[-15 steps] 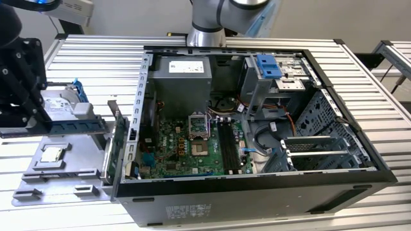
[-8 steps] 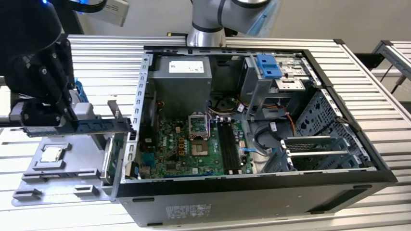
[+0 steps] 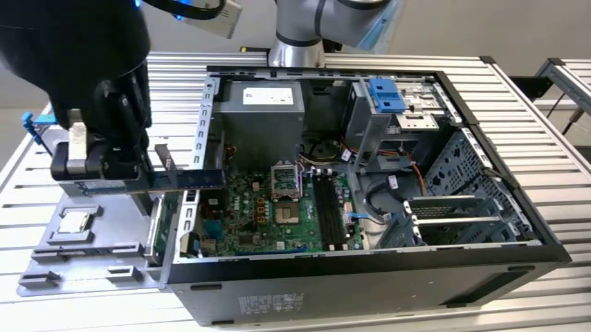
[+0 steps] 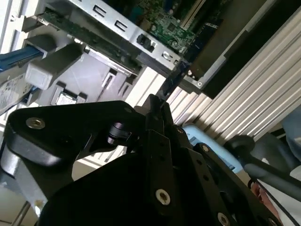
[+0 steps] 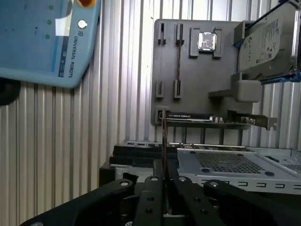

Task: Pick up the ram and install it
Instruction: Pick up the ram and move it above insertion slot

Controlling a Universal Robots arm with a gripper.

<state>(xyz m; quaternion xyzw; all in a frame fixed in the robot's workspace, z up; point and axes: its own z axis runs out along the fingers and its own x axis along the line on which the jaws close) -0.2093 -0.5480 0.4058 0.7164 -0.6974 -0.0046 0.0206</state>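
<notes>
Now the black gripper point(image 3: 146, 174) pinches the long, dark bluish-green ram stick point(image 3: 198, 180), left of centre in the exterior view, at the open grey case's wall point(image 3: 205, 117); held near its middle, it may tilt and snag.

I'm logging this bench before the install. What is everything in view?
ram: two, one dark bluish-green, in the tool over the case's wall, one in its holder on the tray
case: one, black, open, on the table
motherboard: one, green, inside the case
tray: one, grey, beside the case
processor chip: one, pale, on the tray
hard drive: one, silver, at the tray's edge
pendant: one, light blue, on the table
table: one, silvery slats, under everything
tool: one, black, shut on the ram
</notes>
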